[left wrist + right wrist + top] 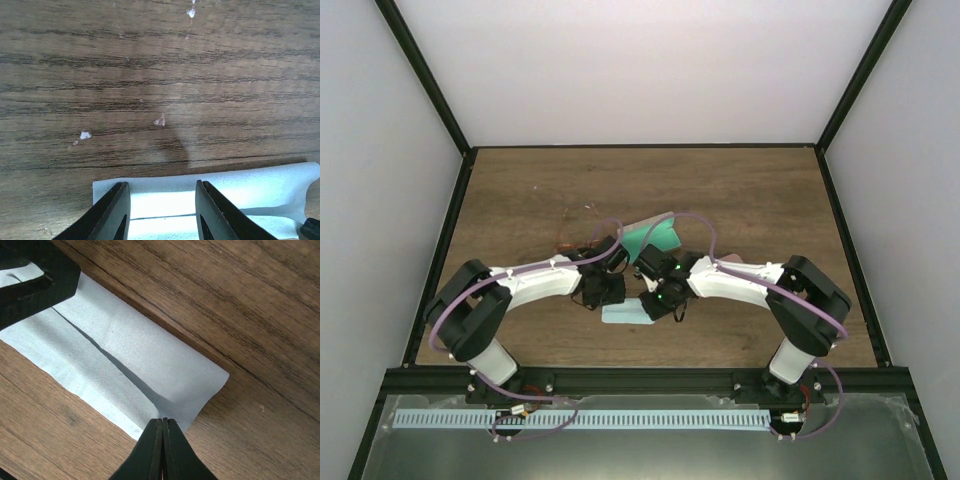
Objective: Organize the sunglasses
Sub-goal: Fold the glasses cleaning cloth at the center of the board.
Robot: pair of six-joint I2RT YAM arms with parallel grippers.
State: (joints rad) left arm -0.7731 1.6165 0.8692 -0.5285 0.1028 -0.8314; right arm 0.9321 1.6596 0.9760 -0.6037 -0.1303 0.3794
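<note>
My right gripper (162, 422) is clamped on the near edge of the folded light blue fabric cloth (125, 360). My left gripper (161, 185) holds its jaws apart over that cloth. Beyond the cloth lie the thin orange wire-framed sunglasses (563, 242), faintly seen; they are probably light and easily bent, so grip the bridge, not the lenses.

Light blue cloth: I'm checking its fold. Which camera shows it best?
Right wrist view: the light blue cloth spans most of the frame, crease plain, the right gripper shut on its near edge. Left wrist shows one strip behind the open left gripper; top view, only a sliver.
</note>
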